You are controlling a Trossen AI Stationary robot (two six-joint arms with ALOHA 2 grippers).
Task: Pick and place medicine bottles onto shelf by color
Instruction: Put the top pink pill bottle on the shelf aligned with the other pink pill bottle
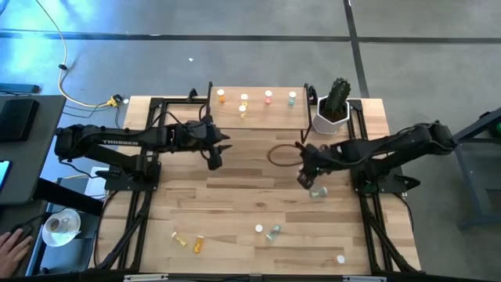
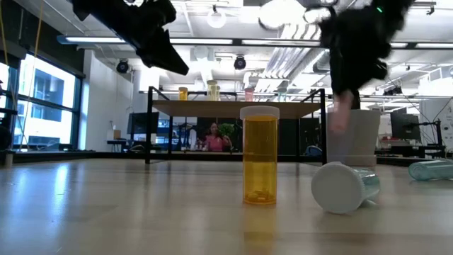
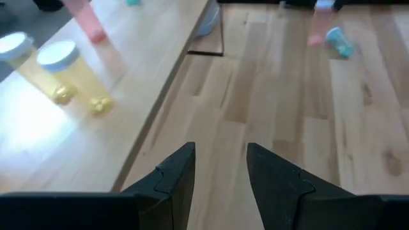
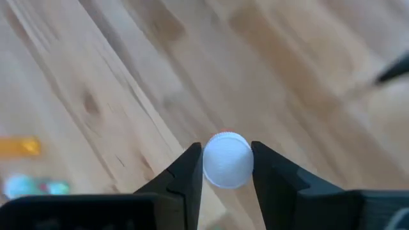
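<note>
The shelf [image 1: 258, 107] stands at the table's far edge with an orange [image 1: 221, 96], two yellow [image 1: 243, 106], a pink [image 1: 268, 96] and a green bottle [image 1: 292, 98] upright on it. My left gripper [image 1: 215, 154] hovers open and empty near the shelf's front left corner; its wrist view [image 3: 220, 169] shows the shelf's yellow bottles [image 3: 77, 73]. My right gripper [image 1: 306, 178] is right of centre, shut on a pink bottle [image 2: 340, 117]. A green bottle [image 1: 317, 192] lies on its side just beside it. My right gripper pinches the pink bottle's white cap [image 4: 227, 160] between its two fingers, one on each side of the cap. The fingers [image 4: 188, 172] come from above, pointing down. The bottle hangs upright below them [image 3: 316, 32], clear of the table.
A white cactus pot [image 1: 333, 113] stands right of the shelf, a brown cable loop is on my right gripper's arm. More bottles lie scattered near the table's near edge: orange and yellow [image 1: 188, 241], green [image 1: 273, 232], white-capped [image 1: 340, 258]. A person's hand [image 1: 12, 247] shows off-table left.
</note>
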